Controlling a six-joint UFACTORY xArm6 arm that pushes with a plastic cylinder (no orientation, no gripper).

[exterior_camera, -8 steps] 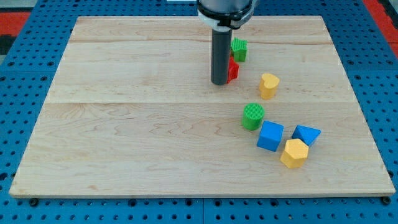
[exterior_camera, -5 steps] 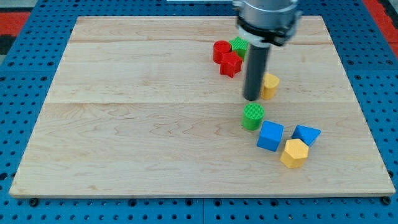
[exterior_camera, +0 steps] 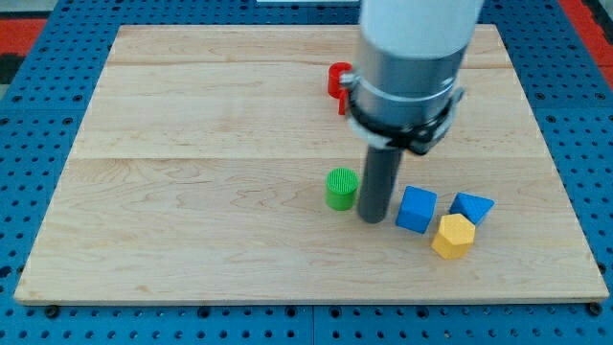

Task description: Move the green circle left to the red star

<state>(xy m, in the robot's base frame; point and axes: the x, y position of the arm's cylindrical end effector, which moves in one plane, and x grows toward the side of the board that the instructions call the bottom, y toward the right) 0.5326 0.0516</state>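
Green ribbed circle (exterior_camera: 341,188) sits just left of my tip (exterior_camera: 372,219); red star (exterior_camera: 339,80) mostly hidden, perhaps.

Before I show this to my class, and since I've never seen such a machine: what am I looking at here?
It is a robot arm ending in a plain dark rod; my tip slides over a wooden board and pushes small blocks. One camera looks down at the board. My tip sits just right of the green circle, left of the blue cube. Beside that lie a blue triangle and a yellow block. A red block peeks out behind the arm near the view's top. Nothing is held; blocks are only pushed.
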